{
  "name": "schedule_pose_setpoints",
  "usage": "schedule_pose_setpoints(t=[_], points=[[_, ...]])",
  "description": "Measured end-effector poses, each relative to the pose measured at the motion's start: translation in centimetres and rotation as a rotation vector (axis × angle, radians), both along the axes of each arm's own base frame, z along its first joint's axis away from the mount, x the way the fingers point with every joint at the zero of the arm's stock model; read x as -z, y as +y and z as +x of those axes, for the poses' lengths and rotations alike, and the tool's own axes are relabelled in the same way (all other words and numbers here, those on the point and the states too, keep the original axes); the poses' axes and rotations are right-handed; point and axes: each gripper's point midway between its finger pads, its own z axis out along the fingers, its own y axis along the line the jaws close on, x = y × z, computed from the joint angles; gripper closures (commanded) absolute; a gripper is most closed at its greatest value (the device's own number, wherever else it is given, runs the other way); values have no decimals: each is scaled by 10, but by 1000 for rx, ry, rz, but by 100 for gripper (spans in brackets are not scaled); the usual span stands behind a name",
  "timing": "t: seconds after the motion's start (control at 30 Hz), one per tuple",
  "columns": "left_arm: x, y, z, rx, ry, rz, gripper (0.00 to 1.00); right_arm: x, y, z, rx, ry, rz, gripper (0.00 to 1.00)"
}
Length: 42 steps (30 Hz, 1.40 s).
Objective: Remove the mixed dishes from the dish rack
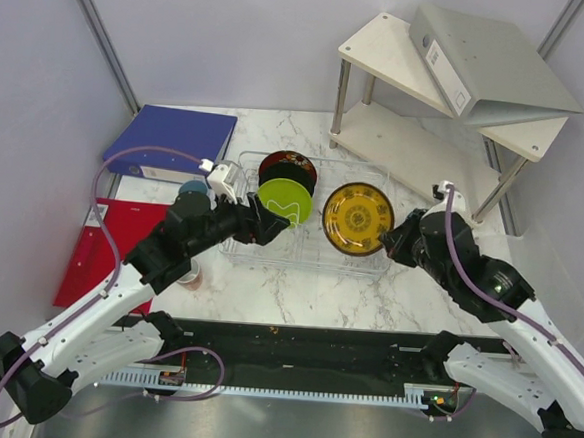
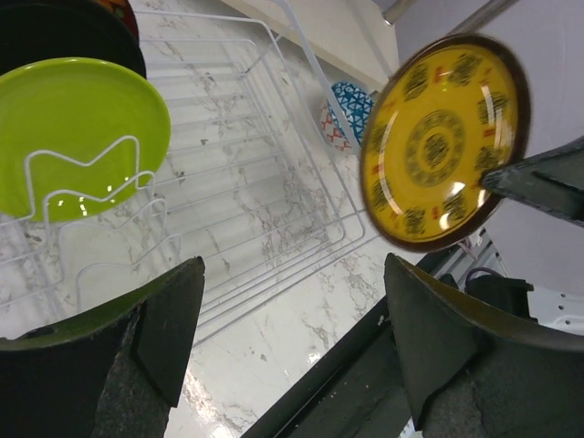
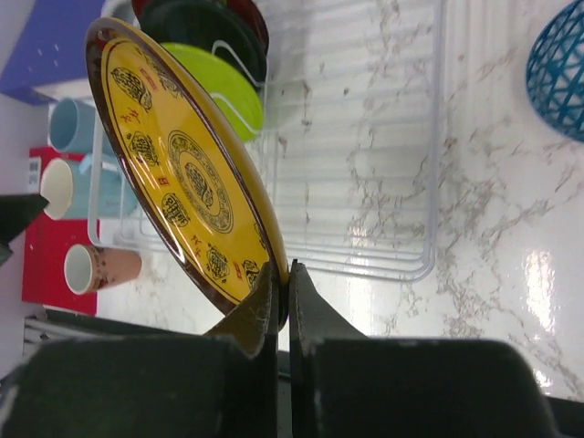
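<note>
Pinching yellow plate point(image 3: 182, 173) rim: right gripper point(image 3: 281, 278), seemingly above dish rack point(image 3: 436, 137); left gripper point(image 2: 292, 301) agape, empty.

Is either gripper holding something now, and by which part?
The right gripper holds the yellow patterned plate by its rim, jaws closed on the edge. The left gripper is open and holds nothing.

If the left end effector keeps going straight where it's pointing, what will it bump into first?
The left end effector would probably meet the yellow plate held by the right gripper first, though depth is unclear.
</note>
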Motion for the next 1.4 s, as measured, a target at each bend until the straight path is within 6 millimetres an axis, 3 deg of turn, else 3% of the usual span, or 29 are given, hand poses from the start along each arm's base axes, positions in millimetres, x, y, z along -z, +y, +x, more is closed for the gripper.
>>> schedule_pose_setpoints(t=[0.1, 0.2, 0.53, 0.63, 0.8, 0.83, 0.9, 1.2, 1.23, 1.27, 1.37, 1.4], points=[[-1, -9, 0, 40, -4, -17, 14, 19, 14, -6, -59, 81, 1, 100], [0, -19, 1, 77, -4, -36, 16, 26, 23, -10, -102, 122, 6, 100], [17, -44, 8, 160, 45, -50, 28, 24, 49, -16, -214, 152, 67, 100], [18, -47, 7, 174, 47, -52, 37, 21, 55, -15, -238, 146, 83, 100], [16, -48, 7, 182, 39, -63, 66, 21, 65, -13, -272, 146, 104, 100], [16, -49, 7, 185, 39, -65, 72, 22, 66, -13, -276, 147, 105, 100], [18, -49, 6, 187, 41, -62, 97, 24, 66, -14, -281, 150, 101, 100], [17, -42, 0, 183, 30, -68, 98, 25, 67, -15, -299, 146, 96, 100], [16, -40, -1, 180, 26, -69, 98, 24, 68, -15, -304, 143, 98, 88], [15, -39, -2, 178, 24, -70, 98, 23, 69, -15, -311, 140, 101, 53], [15, -35, -6, 176, 28, -61, 98, 20, 70, -12, -311, 119, 100, 19], [17, -34, -8, 177, 40, -51, 98, 21, 69, -9, -305, 111, 87, 14]])
